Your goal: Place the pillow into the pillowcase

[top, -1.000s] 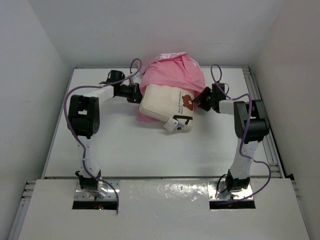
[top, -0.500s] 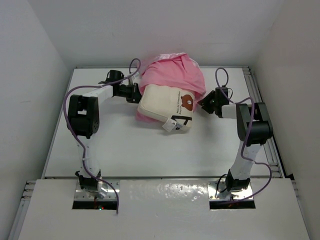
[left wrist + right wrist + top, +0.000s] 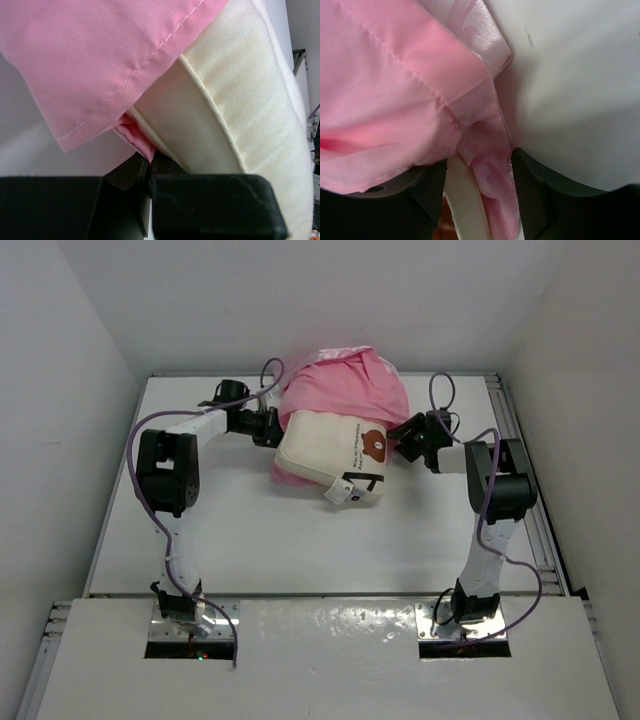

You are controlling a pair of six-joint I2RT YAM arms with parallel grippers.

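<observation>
Text by the bear face (image 3: 375, 445) is unreadable. The pillow (image 3: 325, 455) pokes near-right out of the pillowcase (image 3: 345, 385); left gripper (image 3: 272, 428) pinches its hem, right gripper (image 3: 405, 436) jaws gape.

This is a robotics lab, a boxed-in test cell. A plain white desk (image 3: 260, 540) is closed in by bare white panels (image 3: 60, 390) on three sides. The left arm (image 3: 167, 475) and right arm (image 3: 497, 490) are bolted to metal plates (image 3: 190, 628) at its near edge. Purple cables (image 3: 138, 445) loop off them, and an aluminium rail (image 3: 522, 440) runs along its right edge.
</observation>
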